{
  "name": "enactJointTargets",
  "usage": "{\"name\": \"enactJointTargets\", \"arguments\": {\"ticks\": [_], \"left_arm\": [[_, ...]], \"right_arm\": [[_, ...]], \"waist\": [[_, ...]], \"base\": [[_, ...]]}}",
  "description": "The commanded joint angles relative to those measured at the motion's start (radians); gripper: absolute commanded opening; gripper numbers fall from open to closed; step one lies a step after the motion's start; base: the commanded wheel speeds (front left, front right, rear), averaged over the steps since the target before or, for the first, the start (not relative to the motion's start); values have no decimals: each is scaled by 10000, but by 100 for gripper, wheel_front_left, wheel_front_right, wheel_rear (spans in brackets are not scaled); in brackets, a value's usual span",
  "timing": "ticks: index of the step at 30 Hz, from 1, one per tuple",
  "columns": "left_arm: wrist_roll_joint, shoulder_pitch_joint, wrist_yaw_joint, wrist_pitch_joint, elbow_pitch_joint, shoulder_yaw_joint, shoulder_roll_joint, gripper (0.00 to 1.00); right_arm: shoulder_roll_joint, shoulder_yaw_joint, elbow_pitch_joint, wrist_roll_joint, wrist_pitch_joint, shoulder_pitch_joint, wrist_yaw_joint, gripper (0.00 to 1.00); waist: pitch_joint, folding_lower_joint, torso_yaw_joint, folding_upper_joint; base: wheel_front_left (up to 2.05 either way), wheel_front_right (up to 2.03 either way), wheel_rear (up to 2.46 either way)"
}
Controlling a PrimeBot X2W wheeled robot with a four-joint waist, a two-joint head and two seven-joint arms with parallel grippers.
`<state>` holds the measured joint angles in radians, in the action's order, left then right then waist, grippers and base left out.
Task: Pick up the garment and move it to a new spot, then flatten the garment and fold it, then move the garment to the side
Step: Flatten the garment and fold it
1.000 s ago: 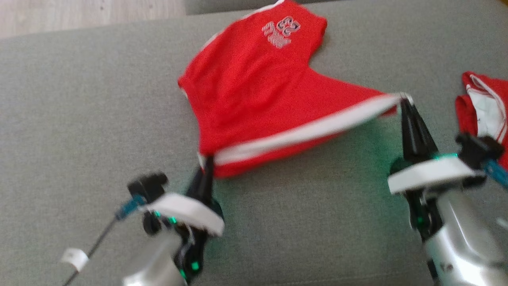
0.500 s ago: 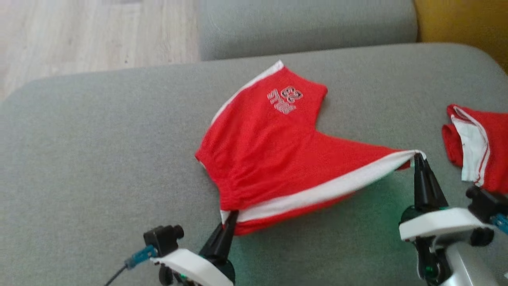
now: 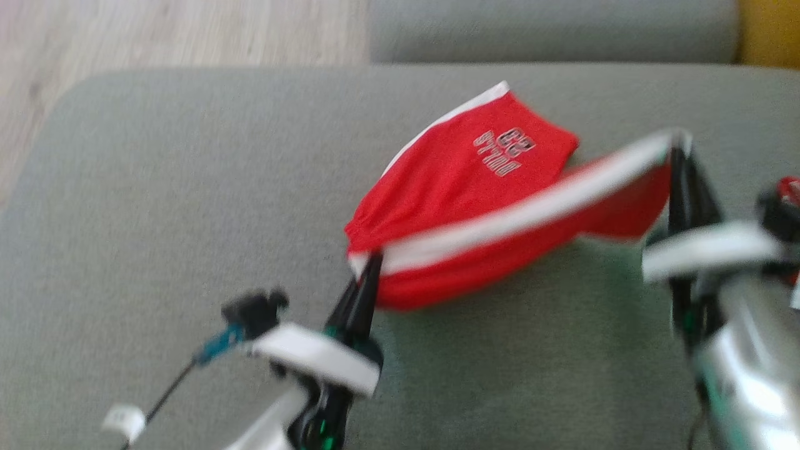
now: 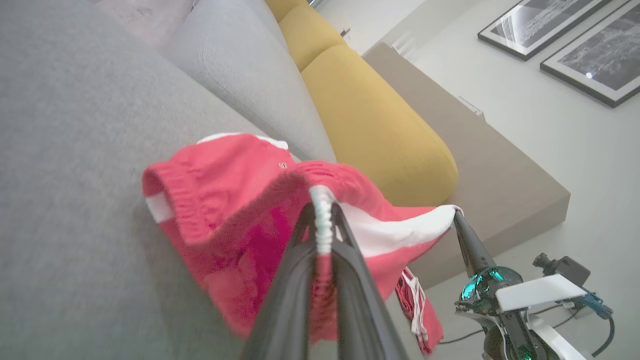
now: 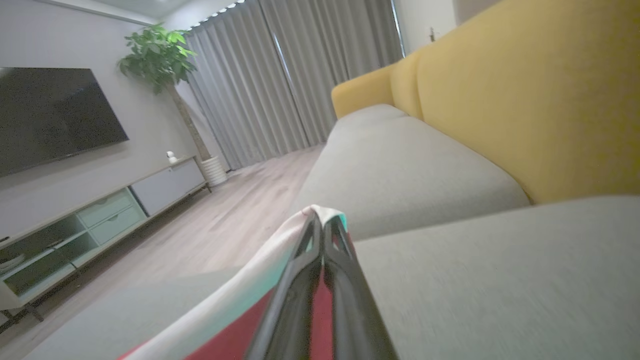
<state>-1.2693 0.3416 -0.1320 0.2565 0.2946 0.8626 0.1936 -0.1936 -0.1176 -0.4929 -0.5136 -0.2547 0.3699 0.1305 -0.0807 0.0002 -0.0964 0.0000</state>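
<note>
Head view, blurred. The left gripper (image 3: 369, 265) has its two long dark fingers pressed together on a corner of the red shorts (image 3: 475, 181), pinching red knit and the end of a white side stripe. The right gripper (image 3: 678, 147) pinches the other end of that stripe, held clear of the grey sofa cushion (image 3: 187, 187). The stripe runs taut from one gripper to the other. Beyond it the rest of the shorts lies on the woven cushion, with grey lettering on the far leg.

Left wrist view. A gathered, ribbed edge is clamped between the closed fingers. Soft cloth sags to the left of the tips and below them. To the right, the right gripper's pointed tips hold the white corner. A rounded yellow cushion (image 4: 375, 125) lies past both. A second red and white garment (image 4: 415, 305) shows low, just right of the fingers.

Right wrist view. The fingers are shut on the white band, with red cloth beneath. Smooth grey seat lies ahead and a yellow backrest (image 5: 525, 90) to the right.
</note>
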Motion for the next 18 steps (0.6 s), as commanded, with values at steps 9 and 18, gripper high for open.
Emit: {"name": "enactJointTargets", "arguments": {"ticks": [9, 18], "left_arm": [[-303, 2261, 14, 53, 434, -1099, -982, 0], [-296, 3240, 14, 53, 1133, -1637, -1414, 0]], "right_arm": [[-59, -438, -2063, 1140, 559, 4227, 2, 0], [176, -767, -4398, 2180, 429, 6347, 2, 0]], "waist": [[-2094, -2, -867, 0], [-3108, -2, -1141, 0]], "base": [[0, 0, 0], [0, 0, 0]]}}
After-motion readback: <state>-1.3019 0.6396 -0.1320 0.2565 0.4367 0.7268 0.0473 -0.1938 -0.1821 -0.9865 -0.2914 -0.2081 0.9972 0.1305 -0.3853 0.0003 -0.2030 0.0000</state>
